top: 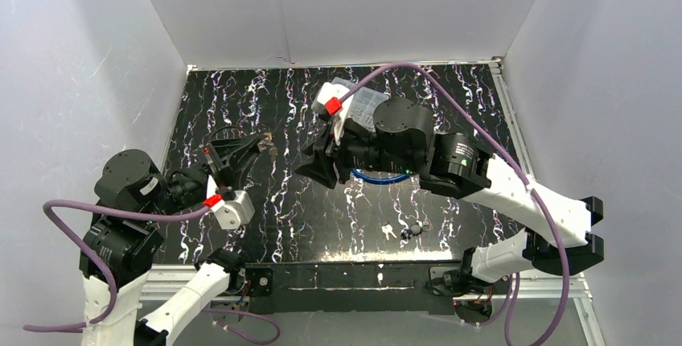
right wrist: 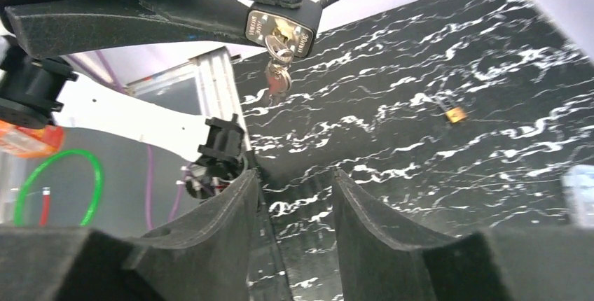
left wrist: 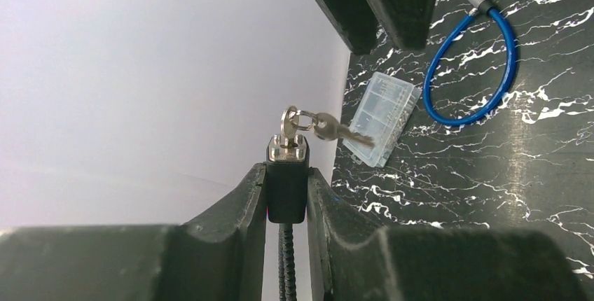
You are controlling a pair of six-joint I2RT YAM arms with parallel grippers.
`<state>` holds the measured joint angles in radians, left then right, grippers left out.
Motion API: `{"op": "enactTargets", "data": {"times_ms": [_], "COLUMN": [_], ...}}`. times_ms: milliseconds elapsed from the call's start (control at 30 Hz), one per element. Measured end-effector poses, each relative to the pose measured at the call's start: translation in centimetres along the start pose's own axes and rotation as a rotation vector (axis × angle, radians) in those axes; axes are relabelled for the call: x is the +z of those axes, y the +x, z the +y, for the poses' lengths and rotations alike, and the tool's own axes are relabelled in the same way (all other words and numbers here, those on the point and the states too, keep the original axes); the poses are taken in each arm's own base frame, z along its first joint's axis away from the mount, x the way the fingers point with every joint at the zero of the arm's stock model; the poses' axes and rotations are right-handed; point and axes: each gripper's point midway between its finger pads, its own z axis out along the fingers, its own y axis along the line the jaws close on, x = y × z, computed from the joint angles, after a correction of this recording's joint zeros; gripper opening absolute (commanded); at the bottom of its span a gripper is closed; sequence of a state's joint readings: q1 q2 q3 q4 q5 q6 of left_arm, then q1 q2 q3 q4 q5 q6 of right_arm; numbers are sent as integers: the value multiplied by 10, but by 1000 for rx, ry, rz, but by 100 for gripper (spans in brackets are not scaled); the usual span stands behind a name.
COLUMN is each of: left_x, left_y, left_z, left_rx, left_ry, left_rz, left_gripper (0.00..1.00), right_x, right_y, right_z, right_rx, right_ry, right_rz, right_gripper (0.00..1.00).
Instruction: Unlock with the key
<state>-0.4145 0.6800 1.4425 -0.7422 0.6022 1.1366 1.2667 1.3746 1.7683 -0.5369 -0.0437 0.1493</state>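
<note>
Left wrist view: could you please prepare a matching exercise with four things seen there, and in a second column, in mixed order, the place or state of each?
Things:
1. black lock body
2. inserted key
3. blue cable lock
4. clear plastic box

Places or states:
a. lies flat on the table, next to the white wall
b. clamped in the left gripper
c. sticks in the top of the lock
d. lies in a loop on the table

Pairs: 1-b, 2-c, 3-d, 4-a

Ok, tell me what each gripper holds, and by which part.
Left gripper clamps the lock body by its sides, key inserted. Right gripper holds nothing, open.
</note>
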Motion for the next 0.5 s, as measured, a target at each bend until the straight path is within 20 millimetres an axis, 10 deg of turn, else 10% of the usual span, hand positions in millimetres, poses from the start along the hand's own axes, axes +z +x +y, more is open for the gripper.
{"op": "enactTargets", "data": {"times_ms": [500], "left_x": [0], "left_y": [2], "left_z": [-11], "left_rx": [-21], "left_ry": [61], "left_rz": [15], "left_gripper": [0], "right_x": [18], "right_y": [-26], "right_z": [-2], "right_rx": [-465], "right_ry": [147], "right_rz": [-93], "right_gripper": [52]}}
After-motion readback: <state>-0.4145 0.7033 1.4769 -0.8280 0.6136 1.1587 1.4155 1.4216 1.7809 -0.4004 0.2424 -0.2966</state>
